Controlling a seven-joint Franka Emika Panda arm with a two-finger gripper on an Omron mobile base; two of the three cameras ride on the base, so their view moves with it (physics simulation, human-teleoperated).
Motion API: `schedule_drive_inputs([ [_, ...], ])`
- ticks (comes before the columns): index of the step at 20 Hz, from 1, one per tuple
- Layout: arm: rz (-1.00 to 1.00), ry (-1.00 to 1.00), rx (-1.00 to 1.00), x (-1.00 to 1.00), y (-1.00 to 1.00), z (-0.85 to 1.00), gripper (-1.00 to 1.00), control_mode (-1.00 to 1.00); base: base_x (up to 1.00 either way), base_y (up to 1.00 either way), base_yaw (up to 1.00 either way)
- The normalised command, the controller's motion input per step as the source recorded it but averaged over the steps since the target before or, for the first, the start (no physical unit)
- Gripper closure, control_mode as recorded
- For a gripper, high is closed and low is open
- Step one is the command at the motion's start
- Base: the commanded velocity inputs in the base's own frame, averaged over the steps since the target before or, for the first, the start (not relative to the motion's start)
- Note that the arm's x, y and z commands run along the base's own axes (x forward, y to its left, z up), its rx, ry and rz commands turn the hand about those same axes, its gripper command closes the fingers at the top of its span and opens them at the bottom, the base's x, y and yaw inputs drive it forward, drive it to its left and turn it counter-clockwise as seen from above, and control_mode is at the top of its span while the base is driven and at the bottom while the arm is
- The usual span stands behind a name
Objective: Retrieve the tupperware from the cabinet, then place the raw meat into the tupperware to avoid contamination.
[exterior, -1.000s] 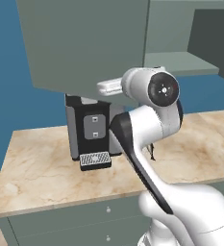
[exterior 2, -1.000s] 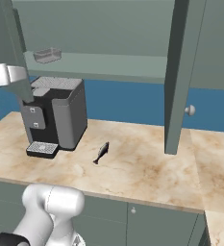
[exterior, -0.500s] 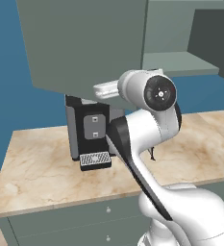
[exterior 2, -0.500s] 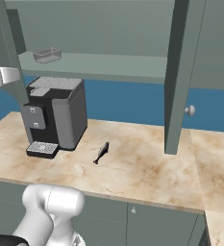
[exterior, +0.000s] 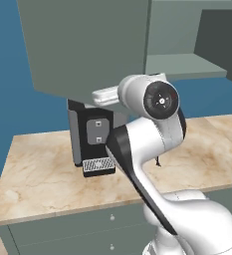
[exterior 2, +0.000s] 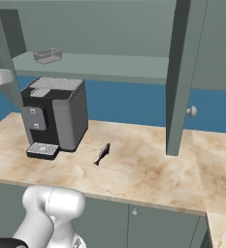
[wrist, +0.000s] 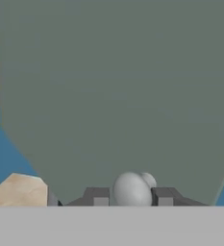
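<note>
End effector (wrist: 129, 196) clenched on the left door's knob (wrist: 132, 190); over the last second that door has swung slightly wider. Cabinet (exterior 2: 134, 34) now stands open. Tupperware (exterior 2: 48, 55) sits on the shelf (exterior 2: 114, 65); fish (exterior 2: 103, 153) lies on the desk (exterior 2: 148, 169), untouched.

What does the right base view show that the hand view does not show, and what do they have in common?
Right base view alone: the tupperware on the shelf inside the open cabinet, the coffee machine, and the small fish lying on the counter to the right of the machine.

Hand view alone: the end effector shut on the round pale knob of a cabinet door, seen from very near.

Both: grey-green cabinet doors, the blue wall, and some marble counter.
</note>
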Motion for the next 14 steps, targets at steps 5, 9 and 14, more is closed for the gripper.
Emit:
schedule_drive_inputs([
  [5,0.00,0.00,-0.01,-0.12,0.35,-0.12,1.00,-1.00,0.00,0.00,0.00],
  [9,0.00,0.00,-0.01,-0.04,0.34,-0.10,-1.00,-1.00,0.00,0.00,0.00],
  [14,-0.01,0.00,0.00,0.02,0.16,0.00,-1.00,-1.00,0.00,0.00,0.00],
])
